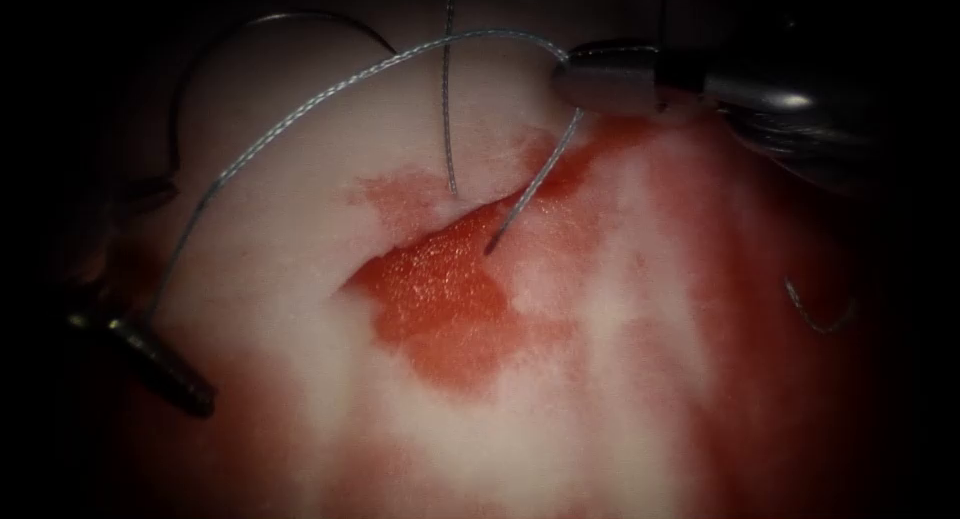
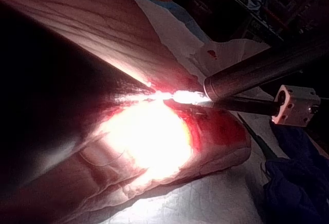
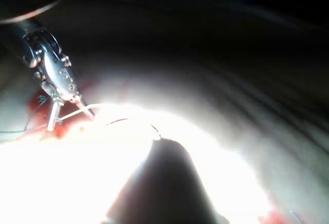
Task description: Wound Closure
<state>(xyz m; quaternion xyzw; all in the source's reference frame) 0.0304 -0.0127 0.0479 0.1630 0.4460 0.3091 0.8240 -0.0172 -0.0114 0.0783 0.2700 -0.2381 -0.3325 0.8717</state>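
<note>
No writing was readable. From the endoscope, my right tool (image 1: 575,79) clamped the thread, which ran down to the cut (image 1: 440,289) in the tissue (image 1: 300,179). My left tool (image 1: 150,354) was open by the thread (image 1: 300,114), half lost in shadow. In my right wrist view, glare hid the wound.

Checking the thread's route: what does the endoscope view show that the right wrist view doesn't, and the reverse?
Endoscope view: the cut with red fluid in the tissue; the thread arching from the left tool to the right tool, whose fingers are shut on it, then dipping into the cut; a curved piece of thread right of the cut. Right wrist view: the left tool's wrist joint, close. Both: left tool, thread, tissue.
</note>
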